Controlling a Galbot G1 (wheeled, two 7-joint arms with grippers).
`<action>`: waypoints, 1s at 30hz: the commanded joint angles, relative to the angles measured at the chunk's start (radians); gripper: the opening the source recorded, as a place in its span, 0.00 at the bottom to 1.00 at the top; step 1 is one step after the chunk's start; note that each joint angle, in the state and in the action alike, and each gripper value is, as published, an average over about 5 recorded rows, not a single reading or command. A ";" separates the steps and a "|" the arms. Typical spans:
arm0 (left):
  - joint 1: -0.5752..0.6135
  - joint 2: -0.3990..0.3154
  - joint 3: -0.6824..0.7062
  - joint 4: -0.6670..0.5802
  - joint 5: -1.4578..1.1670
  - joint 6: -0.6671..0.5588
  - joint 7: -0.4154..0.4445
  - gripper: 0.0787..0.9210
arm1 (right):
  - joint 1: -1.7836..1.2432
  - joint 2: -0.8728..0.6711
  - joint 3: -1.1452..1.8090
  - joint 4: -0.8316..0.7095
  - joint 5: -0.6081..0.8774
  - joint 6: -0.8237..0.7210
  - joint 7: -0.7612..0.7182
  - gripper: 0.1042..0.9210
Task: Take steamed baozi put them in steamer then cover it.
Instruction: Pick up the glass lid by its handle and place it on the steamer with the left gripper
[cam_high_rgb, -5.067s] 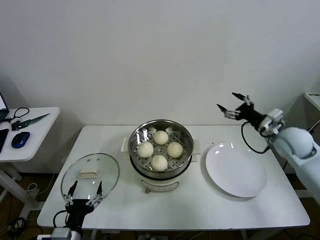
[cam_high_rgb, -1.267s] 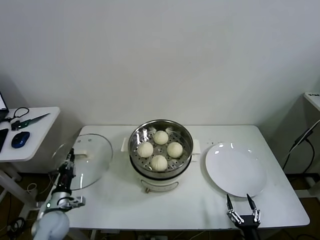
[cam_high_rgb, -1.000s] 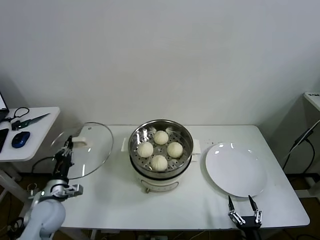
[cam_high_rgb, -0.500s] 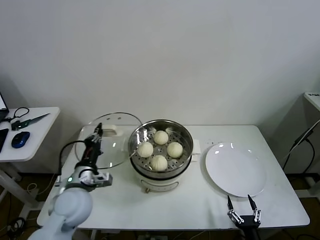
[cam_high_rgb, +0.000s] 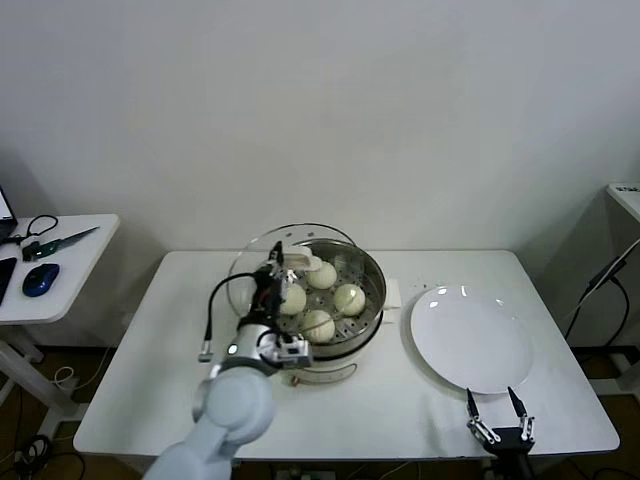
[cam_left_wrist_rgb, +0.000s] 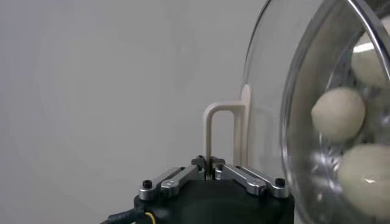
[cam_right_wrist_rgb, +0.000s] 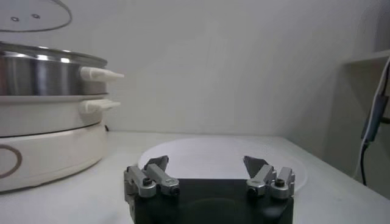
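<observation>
Now the covering step is under way. All four buns (cam_high_rgb: 318, 298) sit on the perforated tray inside the steamer (cam_high_rgb: 322, 300), so the loading looks finished and only the lid (cam_high_rgb: 262, 272) is left to place. The left claw (cam_high_rgb: 271, 271) is clamped on the lid's cream bar handle (cam_left_wrist_rgb: 220, 137), its jaws pinched tight around the thin bar, and it holds the glass disc roughly level, just over the steamer's left rim and partly overlapping the pot. The right claw (cam_high_rgb: 501, 428) waits low at the near edge of the surface (cam_high_rgb: 180, 390), well to the right of the steamer and just in front of the white plate (cam_high_rgb: 472, 340), with its jaws spread wide apart and nothing between them.

My guess is that the next move calls for centring the lid above the pot and lowering it until the metal rim seats all round. Held by a slim handle like this, the glass could swing or catch the steel rim on one side.

Some things are hard to make out. The left arm covers the steamer's near-left side, and the lid's near edge is lost behind the claw, so I cannot tell whether it touches the rim. The right arm is cut off below the claw.
</observation>
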 joint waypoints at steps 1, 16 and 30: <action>-0.061 -0.145 0.121 0.078 0.139 0.038 0.038 0.07 | 0.001 -0.016 0.013 0.001 0.009 -0.009 -0.001 0.88; -0.056 -0.221 0.125 0.236 0.191 0.021 -0.049 0.07 | -0.002 -0.019 0.023 0.002 0.019 0.000 0.002 0.88; -0.037 -0.212 0.078 0.271 0.183 0.063 -0.061 0.07 | -0.010 -0.009 0.029 0.005 0.015 0.009 0.001 0.88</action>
